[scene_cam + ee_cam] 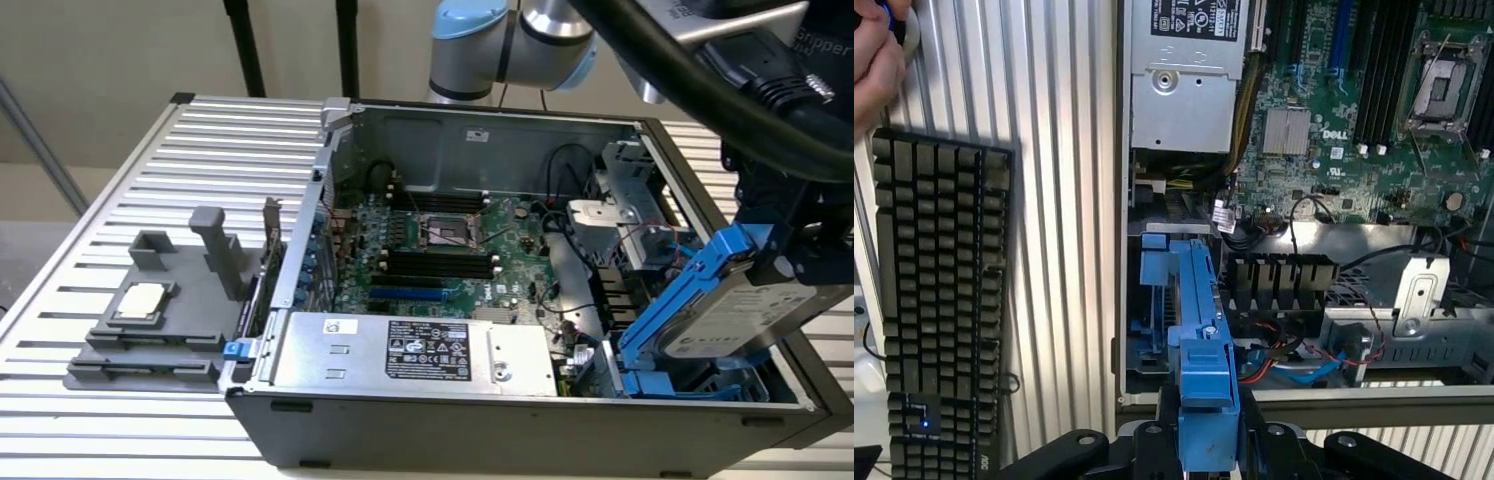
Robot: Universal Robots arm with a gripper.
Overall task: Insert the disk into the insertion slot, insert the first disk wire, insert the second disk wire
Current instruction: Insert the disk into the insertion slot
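- Item, gripper (785, 262): I read its jaws as closed across the disk (727, 320), pinching the bright blue frame on both sides. In the wrist view the gripper (1206, 425) has the frame's edge clamped dead centre between its black fingers (1154, 440).
- Item, disk (1204, 330): a silver-grey hard drive with a white label. It is held off the floor of the case and tilted, its lower end dipping toward the corner of the computer case (534, 430) on the exterior view's right.
- Item, insertion slot (687, 385): the blue-clipped drive cage sits directly under the disk's lower end. From the wrist, the insertion slot (1154, 270) lies just beyond the frame's leading edge. I cannot tell whether the two touch.
- Item, step in hand: the first one, by my judgement. The disk is over the slot and not seated.
- Item, wires: red and blue cables (1289, 362) lie loose beside the cage. I judge neither is plugged into the disk.
- Item, what seating calls for, as I judge it: the tilted frame brought square with the cage walls, so the clips can catch without jamming.
- Item, surroundings: power supply box (414, 350) and motherboard (441, 250) inside the case. A grey multi-slot stand (160, 310) sits on the slatted table.
- Item, bystander: a person's hand (874, 60) near a black keyboard (939, 300), well apart from the work.
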